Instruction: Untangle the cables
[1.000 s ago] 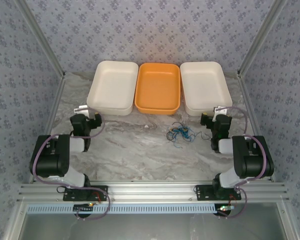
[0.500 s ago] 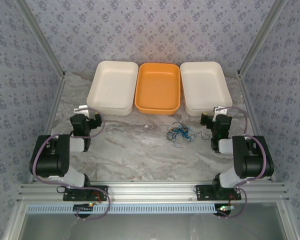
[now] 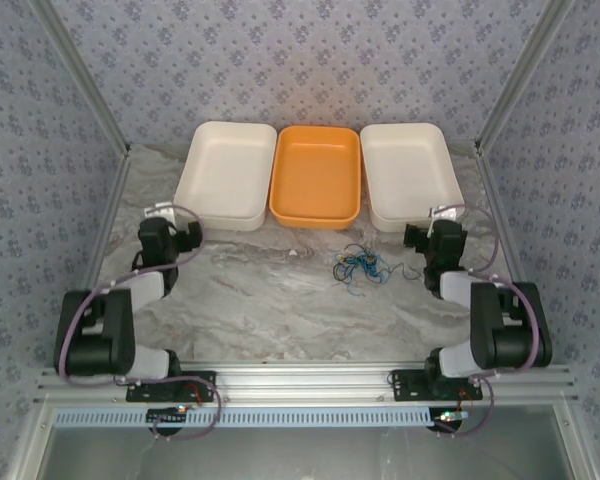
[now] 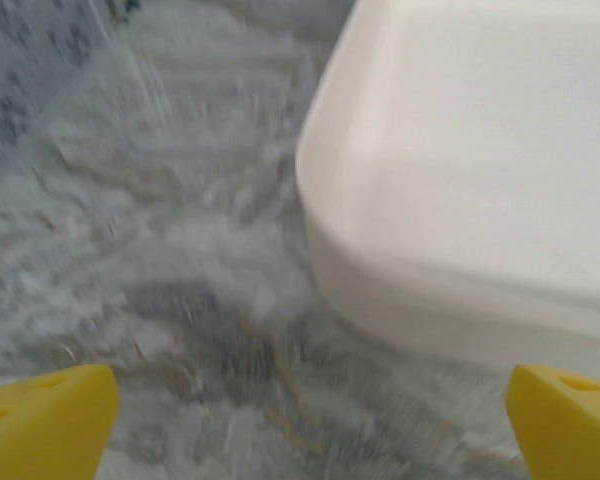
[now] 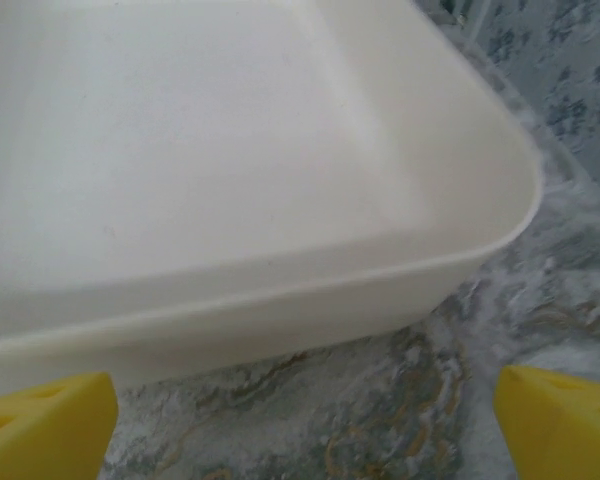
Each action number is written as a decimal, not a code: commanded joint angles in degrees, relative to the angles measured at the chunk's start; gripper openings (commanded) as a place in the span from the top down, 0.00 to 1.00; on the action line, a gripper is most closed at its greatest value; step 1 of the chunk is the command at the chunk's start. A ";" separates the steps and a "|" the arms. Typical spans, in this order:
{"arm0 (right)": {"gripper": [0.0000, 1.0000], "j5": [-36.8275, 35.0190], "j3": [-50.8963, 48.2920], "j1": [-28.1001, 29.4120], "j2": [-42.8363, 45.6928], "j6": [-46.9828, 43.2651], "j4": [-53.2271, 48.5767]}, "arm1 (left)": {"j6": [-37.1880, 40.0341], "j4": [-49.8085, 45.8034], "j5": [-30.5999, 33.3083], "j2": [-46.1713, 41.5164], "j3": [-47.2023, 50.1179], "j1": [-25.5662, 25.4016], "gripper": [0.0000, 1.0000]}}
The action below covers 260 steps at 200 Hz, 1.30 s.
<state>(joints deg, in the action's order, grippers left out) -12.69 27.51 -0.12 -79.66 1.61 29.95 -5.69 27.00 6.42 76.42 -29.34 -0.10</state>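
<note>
Tangled cables on marble table

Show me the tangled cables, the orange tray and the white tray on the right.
cables (image 3: 360, 265): top view, middle of the tangled bundle.
orange tray (image 3: 316, 175): top view, its bare floor.
right white tray (image 3: 408, 172): top view, its bare floor.

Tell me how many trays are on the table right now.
3, in a row at the back: the left white tray, the orange tray in the middle, and the right white tray. They sit side by side, and none looks hidden.
</note>
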 commanded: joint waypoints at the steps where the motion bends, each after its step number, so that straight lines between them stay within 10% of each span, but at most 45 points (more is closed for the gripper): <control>1: 0.01 -3.92 10.02 1.38 12.16 2.17 -18.47 | -3.80 -12.30 -0.67 -13.49 -8.58 -3.66 0.01; 30: 0.01 -4.71 25.62 8.86 28.55 3.08 -37.77 | 1.60 -26.29 8.02 -19.10 -26.61 -17.17 0.01; 49: 0.01 -0.94 37.66 9.20 29.41 19.98 -54.78 | -18.45 -51.66 13.26 -15.41 -44.09 -20.45 0.01; 73: 0.02 13.01 39.77 7.15 30.34 30.27 -65.98 | -31.69 -53.99 -2.55 -16.07 -43.11 -17.66 0.01; 99: 0.32 13.53 35.72 13.63 31.47 36.42 -74.63 | -36.72 -52.85 -9.16 -17.36 -37.02 -23.36 0.03; 148: 0.39 0.34 16.65 38.53 28.62 50.39 -69.26 | -46.83 -50.61 7.77 -17.03 -18.87 -50.90 0.15; 201: 0.39 4.32 12.76 37.19 13.10 53.79 -56.80 | -56.60 -43.22 14.82 -7.74 -10.95 -66.83 0.30; 260: 0.32 4.60 15.73 28.47 3.77 51.32 -51.83 | -57.72 -42.03 18.27 -4.05 -12.71 -70.74 0.32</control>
<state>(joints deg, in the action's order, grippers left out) -6.61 40.64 30.61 -74.70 54.24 -23.22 -61.76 -16.45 21.43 71.99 -39.86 -70.28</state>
